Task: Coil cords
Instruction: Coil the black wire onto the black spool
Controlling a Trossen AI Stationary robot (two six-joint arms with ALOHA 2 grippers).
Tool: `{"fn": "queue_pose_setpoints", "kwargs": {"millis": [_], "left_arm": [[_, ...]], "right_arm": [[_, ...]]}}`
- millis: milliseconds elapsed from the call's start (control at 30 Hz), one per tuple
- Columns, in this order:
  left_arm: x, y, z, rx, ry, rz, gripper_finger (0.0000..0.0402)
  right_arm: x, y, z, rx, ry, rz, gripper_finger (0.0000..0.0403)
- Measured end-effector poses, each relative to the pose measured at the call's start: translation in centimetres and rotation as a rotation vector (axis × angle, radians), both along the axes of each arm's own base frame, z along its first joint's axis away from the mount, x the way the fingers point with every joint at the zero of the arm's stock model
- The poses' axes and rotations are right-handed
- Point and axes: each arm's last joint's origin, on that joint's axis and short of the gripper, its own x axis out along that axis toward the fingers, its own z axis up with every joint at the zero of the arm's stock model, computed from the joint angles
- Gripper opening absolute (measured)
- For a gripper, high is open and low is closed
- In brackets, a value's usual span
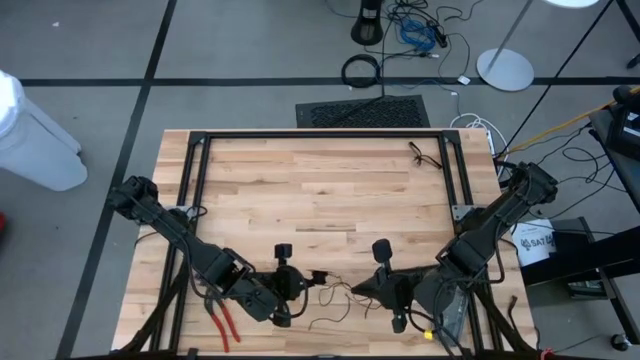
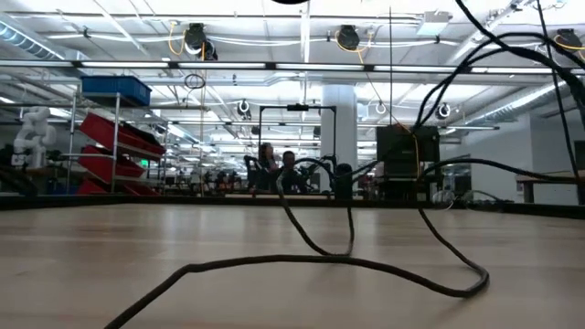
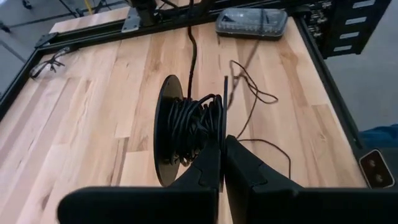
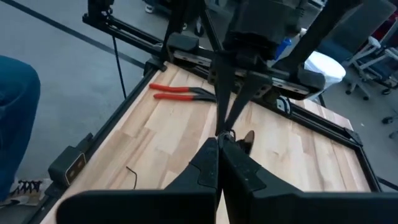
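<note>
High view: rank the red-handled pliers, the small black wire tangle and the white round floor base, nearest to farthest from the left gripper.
1. Red-handled pliers, front left, by the left gripper.
2. Small black wire tangle, far right of the wooden table.
3. White round base, beyond the table's far edge.

Table (image 1: 320, 190) – pale wood, smooth, matt; pliers (image 4: 180, 92) – red glossy grips, plastic-looking.
</note>
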Motion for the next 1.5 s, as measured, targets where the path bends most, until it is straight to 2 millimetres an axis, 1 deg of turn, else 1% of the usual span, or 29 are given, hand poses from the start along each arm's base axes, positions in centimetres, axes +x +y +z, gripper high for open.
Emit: {"fn": "queue_pose_setpoints", "kwargs": {"millis": [333, 433, 600, 700, 767, 933, 1000, 1200, 1400, 1500], "left_arm": [[0.4, 1.5, -0.5, 0.043, 0.059, 0.042, 0.001], [0.5, 1.7, -0.5, 0.077, 0.065, 0.024, 0.001], [0.5, 1.8, -0.4, 0.159, 0.054, 0.008, 0.001], [0.4, 1.9, 0.1, 0.171, 0.034, 0.014, 0.001], [0.3, 2.1, 0.7, 0.171, 0.011, 0.011, 0.001], [-0.5, 2.2, 2.5, 0.141, -0.067, 0.004, 0.001], [-0.9, 2.2, 3.0, 0.144, -0.081, 0.009, 0.001], [-1.4, 1.9, 3.4, 0.183, -0.108, 0.047, 0.001], [-1.6, 2.2, 3.0, 0.214, -0.075, 0.069, 0.001], [-1.6, 2.4, 2.9, 0.201, -0.061, 0.08, 0.001]], "right_arm": [[-0.1, 0.1, -0.1, 0.007, 0.023, 0.047, 0.0], [-0.2, 0.0, -0.2, -0.006, 0.05, 0.045, 0.0], [-0.5, -0.3, 0.9, -0.027, 0.076, 0.041, 0.0], [-0.6, -0.4, 1.9, -0.03, 0.074, 0.041, 0.0], [-0.8, -0.5, 2.2, -0.034, 0.084, 0.042, 0.0], [-1.0, -0.6, 2.2, -0.058, 0.115, 0.043, 0.0], [-1.1, -0.7, 2.0, -0.068, 0.132, 0.047, 0.0], [-1.3, -0.5, 1.7, 0.004, 0.197, 0.095, 0.0], [-1.6, -0.3, 1.6, 0.046, 0.22, 0.106, 0.0], [-1.6, -0.2, 1.7, 0.05, 0.216, 0.106, 0.0]]}}
